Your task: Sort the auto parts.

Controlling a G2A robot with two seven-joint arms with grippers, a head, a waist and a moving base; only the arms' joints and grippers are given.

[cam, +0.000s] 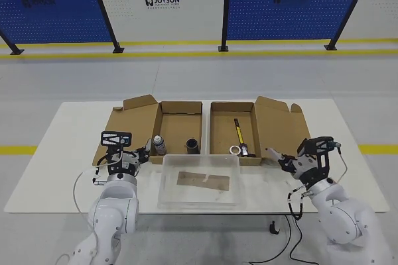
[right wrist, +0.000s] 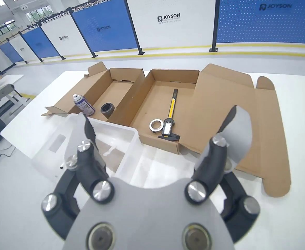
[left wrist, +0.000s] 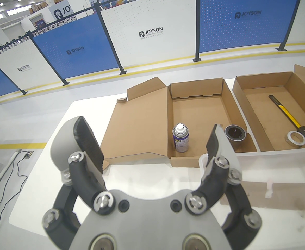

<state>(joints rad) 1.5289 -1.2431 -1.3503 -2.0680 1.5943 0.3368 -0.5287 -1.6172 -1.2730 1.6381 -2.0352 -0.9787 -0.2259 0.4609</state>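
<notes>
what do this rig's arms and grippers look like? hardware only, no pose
The left arm and right arm are glossy white rounded shells with black wrist blocks. A black cable loops beside the right one. The left gripper and right gripper match: grey metal palm plate, black linkages with silver screws, two curved silver-grey fingers faced with black ribbed pads.

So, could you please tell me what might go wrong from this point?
The upright spray can stands in the left box by its front wall, near the open left tool; a forward move could tip it. The flap of the right box lies flat ahead of the open right tool; a low reach toward the caliper might snag it.
</notes>
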